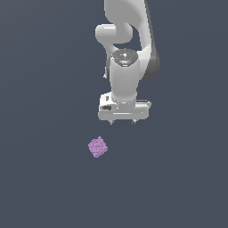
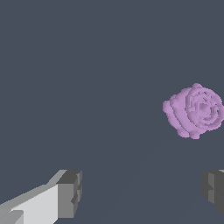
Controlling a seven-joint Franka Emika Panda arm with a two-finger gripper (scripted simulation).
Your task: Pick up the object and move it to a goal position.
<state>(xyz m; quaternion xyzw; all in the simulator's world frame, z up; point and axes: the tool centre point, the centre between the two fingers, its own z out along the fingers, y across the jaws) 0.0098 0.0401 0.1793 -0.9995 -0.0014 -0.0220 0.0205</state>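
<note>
Lying loose, knobbly lilac object (image 1: 97, 147) (ringed faces), tool (image 1: 124, 121) apart

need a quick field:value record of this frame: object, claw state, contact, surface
object: small light-purple knobbly cube-like piece with ring relief, lying alone on the surface
claw: white Panda claw, open, fingers spread with nothing between them
contact: none; the piece is apart from the claw
relative position: in the exterior view the piece sits below and toward the exterior view's left of the claw; not between the fingers in the wrist view
surface: plain dark grey-blue floor
goal marker: none visible
</note>
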